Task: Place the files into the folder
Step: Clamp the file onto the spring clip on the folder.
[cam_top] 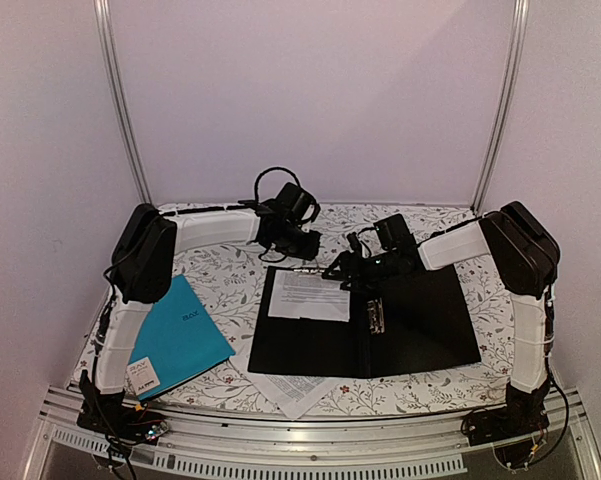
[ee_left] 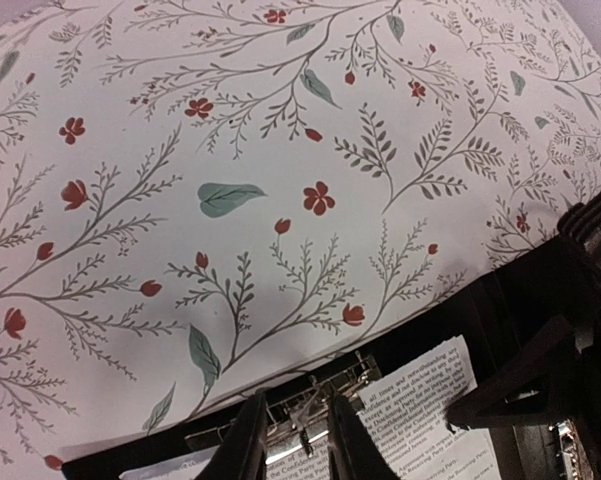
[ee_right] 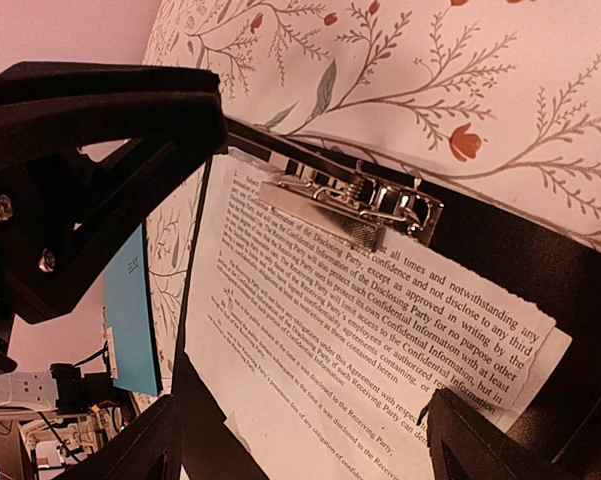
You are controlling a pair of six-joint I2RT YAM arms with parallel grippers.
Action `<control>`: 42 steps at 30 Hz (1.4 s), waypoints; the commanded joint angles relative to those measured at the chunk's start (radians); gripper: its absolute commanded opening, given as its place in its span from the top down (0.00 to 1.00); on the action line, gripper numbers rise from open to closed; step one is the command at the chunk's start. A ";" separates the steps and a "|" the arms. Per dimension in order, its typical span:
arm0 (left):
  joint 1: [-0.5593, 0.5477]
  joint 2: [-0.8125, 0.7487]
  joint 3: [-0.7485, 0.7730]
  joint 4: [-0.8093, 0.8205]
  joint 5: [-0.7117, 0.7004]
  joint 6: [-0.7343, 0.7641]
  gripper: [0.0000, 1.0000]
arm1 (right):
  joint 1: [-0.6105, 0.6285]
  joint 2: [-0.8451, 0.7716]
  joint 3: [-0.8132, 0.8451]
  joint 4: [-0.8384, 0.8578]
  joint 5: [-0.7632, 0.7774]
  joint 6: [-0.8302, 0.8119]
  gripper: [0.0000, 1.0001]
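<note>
Holds nothing in the right tool: released, spread wide, straddling a white printed paper sheet directly beneath. Finds that sheet lying on the large black flat folder, its top edge tucked under the silver metal clip just ahead of the right tool. Shows the left tool narrowed, with the same clip in the slim gap; cannot tell whether clenched on it or merely poised above. Finds a second white printed sheet well back from both tools, toward the arm bases, on the floral-patterned surface and partly under the folder's near edge.

Probably seating and squaring the sheet under the clip. To do it well:
- Press the clip lever fully before sliding anything.
- Push the paper flat with the right tool rather than pinching it.
- Keep the ragged side edge inside the cover.
- Let the clip down only once the sheet sits square.
</note>
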 commanded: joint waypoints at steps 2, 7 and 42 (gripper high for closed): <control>0.014 0.014 0.022 -0.009 0.012 -0.007 0.79 | -0.002 0.078 -0.036 -0.109 0.041 0.016 0.16; 0.015 0.008 0.022 -0.008 0.013 -0.008 0.80 | -0.001 0.079 -0.036 -0.109 0.041 0.016 0.16; 0.030 -0.036 -0.102 0.063 0.022 -0.034 1.00 | -0.002 0.085 -0.039 -0.109 0.040 0.024 0.17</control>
